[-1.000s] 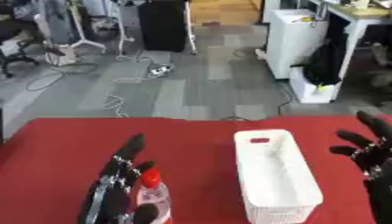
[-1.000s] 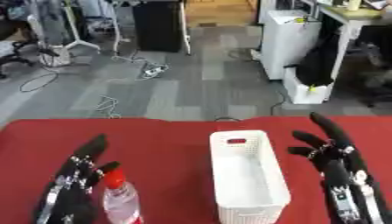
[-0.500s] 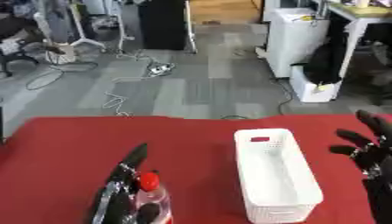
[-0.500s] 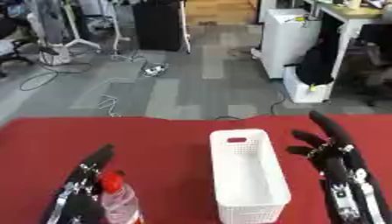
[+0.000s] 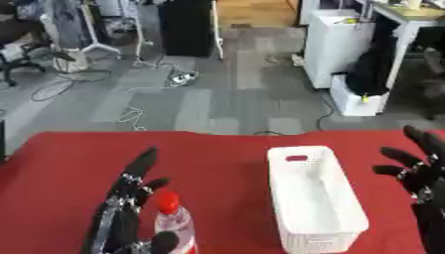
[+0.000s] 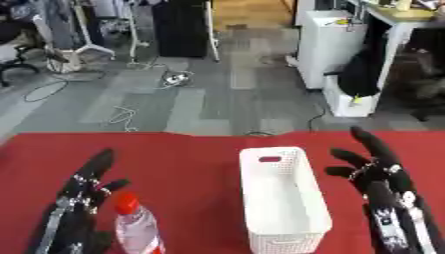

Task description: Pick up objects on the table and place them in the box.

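Note:
A clear plastic bottle point(image 5: 174, 225) with a red cap stands upright near the front left of the red table. My left hand point(image 5: 124, 213) is right beside it on its left, fingers straight and spread, thumb low by the bottle's side, not closed round it. The white slotted box point(image 5: 315, 198) lies lengthwise right of centre and is empty. My right hand point(image 6: 387, 196) hovers open to the right of the box, fingers pointing away.
The red table point(image 5: 217, 158) ends at a far edge, with grey office floor, cables, a white cabinet point(image 5: 334, 30) and a black bag point(image 5: 374, 69) beyond it. Bare cloth lies between bottle and box.
My left hand has shifted slightly left and its fingers have stayed spread beside the bottle. The right hand and the box have stayed put.

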Robot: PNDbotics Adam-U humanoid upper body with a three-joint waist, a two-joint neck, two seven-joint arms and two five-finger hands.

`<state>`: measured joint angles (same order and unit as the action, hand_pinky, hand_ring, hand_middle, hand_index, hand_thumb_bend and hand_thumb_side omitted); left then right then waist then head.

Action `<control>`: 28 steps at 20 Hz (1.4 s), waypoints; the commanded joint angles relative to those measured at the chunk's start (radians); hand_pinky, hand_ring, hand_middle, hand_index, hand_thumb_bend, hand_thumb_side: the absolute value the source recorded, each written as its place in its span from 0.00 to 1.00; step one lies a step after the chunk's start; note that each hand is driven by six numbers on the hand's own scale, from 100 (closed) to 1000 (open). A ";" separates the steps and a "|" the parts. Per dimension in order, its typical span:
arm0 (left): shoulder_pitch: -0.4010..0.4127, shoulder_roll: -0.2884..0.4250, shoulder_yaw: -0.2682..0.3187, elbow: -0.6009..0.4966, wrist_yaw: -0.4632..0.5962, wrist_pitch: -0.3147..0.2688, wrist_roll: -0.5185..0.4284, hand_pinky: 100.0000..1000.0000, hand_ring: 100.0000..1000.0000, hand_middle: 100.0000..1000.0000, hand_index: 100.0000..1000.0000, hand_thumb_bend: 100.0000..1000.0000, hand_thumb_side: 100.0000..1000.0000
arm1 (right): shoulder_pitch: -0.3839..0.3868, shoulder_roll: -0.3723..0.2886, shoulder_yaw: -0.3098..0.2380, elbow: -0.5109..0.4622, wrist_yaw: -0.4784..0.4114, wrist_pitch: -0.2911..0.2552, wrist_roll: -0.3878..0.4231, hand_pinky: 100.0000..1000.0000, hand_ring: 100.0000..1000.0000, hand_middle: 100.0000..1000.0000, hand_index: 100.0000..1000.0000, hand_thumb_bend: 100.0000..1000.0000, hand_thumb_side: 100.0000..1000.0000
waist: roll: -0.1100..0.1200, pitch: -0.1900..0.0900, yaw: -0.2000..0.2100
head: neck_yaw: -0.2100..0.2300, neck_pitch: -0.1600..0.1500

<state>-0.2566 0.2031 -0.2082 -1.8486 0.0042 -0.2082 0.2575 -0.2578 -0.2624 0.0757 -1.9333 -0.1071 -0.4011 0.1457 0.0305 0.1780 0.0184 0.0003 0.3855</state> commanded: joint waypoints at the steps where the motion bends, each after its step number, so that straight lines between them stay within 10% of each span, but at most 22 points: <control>1: -0.006 0.014 0.009 -0.010 -0.020 0.001 -0.006 0.78 1.00 0.91 0.89 0.89 0.54 | -0.005 -0.007 -0.005 -0.016 0.000 -0.003 0.002 0.73 0.84 0.98 0.99 0.00 0.65 | -0.001 -0.013 -0.003 | 0.003 -0.002; 28: -0.012 -0.008 -0.004 0.148 -0.033 -0.045 -0.085 0.78 1.00 0.91 0.88 0.91 0.61 | -0.009 -0.002 -0.008 -0.028 -0.035 0.018 0.018 0.73 0.84 0.99 0.99 0.00 0.64 | 0.004 0.005 -0.018 | 0.003 0.000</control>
<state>-0.2574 0.1959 -0.2093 -1.6915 -0.0344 -0.2503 0.1785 -0.2578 -0.2621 0.0751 -1.9392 -0.1364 -0.3837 0.1623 0.0356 0.1940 0.0016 0.0004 0.3859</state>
